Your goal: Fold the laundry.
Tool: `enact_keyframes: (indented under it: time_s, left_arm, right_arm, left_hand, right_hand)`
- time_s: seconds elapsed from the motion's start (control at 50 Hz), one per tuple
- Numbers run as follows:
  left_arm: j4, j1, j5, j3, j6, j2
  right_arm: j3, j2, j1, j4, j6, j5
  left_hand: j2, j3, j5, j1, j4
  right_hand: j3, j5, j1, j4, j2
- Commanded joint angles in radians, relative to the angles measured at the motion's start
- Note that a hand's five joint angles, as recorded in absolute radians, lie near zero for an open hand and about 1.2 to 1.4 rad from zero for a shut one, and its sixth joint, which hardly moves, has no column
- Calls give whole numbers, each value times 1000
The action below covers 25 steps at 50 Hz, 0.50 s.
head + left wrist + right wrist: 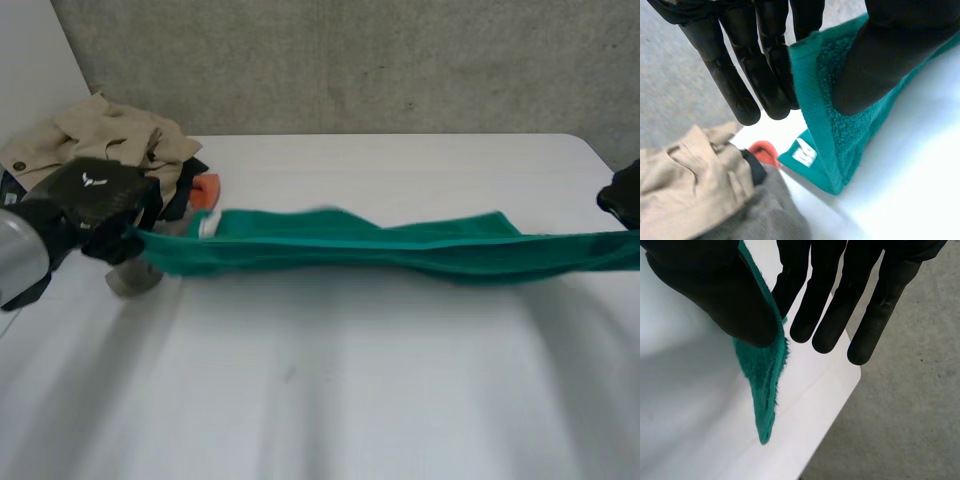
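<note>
Left robot hand [95, 200] and right robot hand [622, 195] are pinching opposite ends of the green towel [400, 245]; lowering it taut and level is looking wisest

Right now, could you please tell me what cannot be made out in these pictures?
- The right hand: cut off by the head view's edge.
- The towel: its right end runs off that same edge.
- The orange item: head view, mostly hidden behind the towel and dark clothes; unidentifiable.
- The label: left wrist view, print too blurred to read.
</note>
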<state>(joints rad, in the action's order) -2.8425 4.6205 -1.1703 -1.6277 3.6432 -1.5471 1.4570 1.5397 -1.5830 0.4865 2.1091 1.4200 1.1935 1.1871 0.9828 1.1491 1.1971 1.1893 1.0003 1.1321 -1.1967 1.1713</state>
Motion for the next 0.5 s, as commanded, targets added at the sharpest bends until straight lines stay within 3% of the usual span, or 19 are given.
enact_keyframes:
  time_s: [0.02, 0.14, 0.26, 0.28, 0.36, 0.4, 0.46, 0.5]
  left_arm:
    - [83, -6, -3, -15, 6, -42]
    - [-14, -35, -23, 109, 5, -266]
    - [-61, -170, -178, 524, -8, -573]
    - [-81, -192, -233, 665, -8, -634]
    - [-251, -209, -275, 906, -41, -715]
    - [-440, -197, -296, 954, -111, -713]
    - [-589, -198, -342, 954, -192, -699]
    - [-650, -201, -374, 951, -230, -690]
  right_arm:
    - [14, 7, 5, 17, -20, -1]
    - [-39, -243, -9, 7, -23, 16]
    - [-305, -417, -67, -77, 31, 91]
    - [-402, -455, -92, -164, 70, 117]
    - [-552, -494, -120, -420, 185, 151]
    - [-554, -478, -118, -700, 290, 154]
    - [-508, -452, -120, -930, 362, 154]
    - [-486, -451, -123, -986, 370, 152]
  left_hand:
    - [203, 209, 239, 247, 199]
    - [203, 209, 239, 247, 199]
    - [203, 209, 239, 247, 199]
    - [203, 209, 239, 247, 199]
    - [203, 209, 239, 247, 199]
    - [203, 209, 239, 247, 199]
    - [203, 209, 239, 247, 199]
    - [203, 209, 239, 247, 199]
  right_hand:
    - [207, 221, 264, -200, 225]
    - [207, 221, 264, -200, 225]
    - [207, 221, 264, -200, 225]
    - [207, 221, 264, -200, 225]
    - [207, 221, 264, -200, 225]
    - [207, 221, 264, -200, 225]
    - [207, 221, 264, -200, 225]
    - [207, 221, 264, -200, 225]
